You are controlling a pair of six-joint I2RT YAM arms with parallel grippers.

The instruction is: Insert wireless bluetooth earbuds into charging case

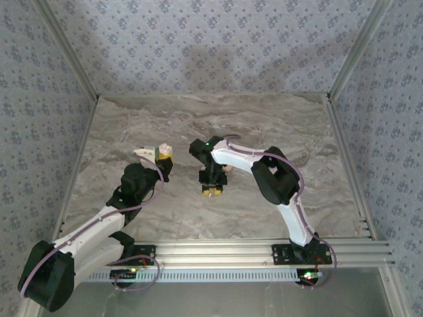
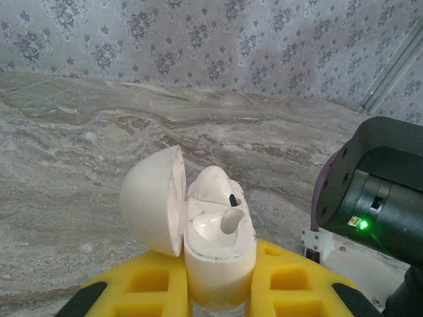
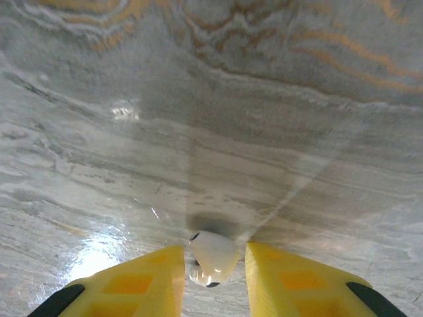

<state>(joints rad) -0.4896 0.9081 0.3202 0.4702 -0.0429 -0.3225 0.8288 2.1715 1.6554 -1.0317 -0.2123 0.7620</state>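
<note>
My left gripper [image 2: 221, 294] is shut on the white charging case [image 2: 218, 254], which stands upright between the yellow fingers [image 2: 149, 284]. Its lid [image 2: 152, 198] is swung open to the left. One white earbud [image 2: 215, 183] sits in the far socket, and the near socket [image 2: 228, 221] is an empty hole. From above, the case [image 1: 148, 154] shows left of centre at my left gripper [image 1: 162, 157]. My right gripper [image 3: 213, 264] points down at the table, part open around a second white earbud [image 3: 213, 254] on the marble surface. The top view shows that right gripper [image 1: 211, 189] to the right of the case.
The marble tabletop [image 1: 264, 125] is bare around both arms, with patterned walls on three sides. A metal rail [image 1: 264, 251] runs along the near edge. My right arm's black wrist [image 2: 377, 191] is close to the case on its right.
</note>
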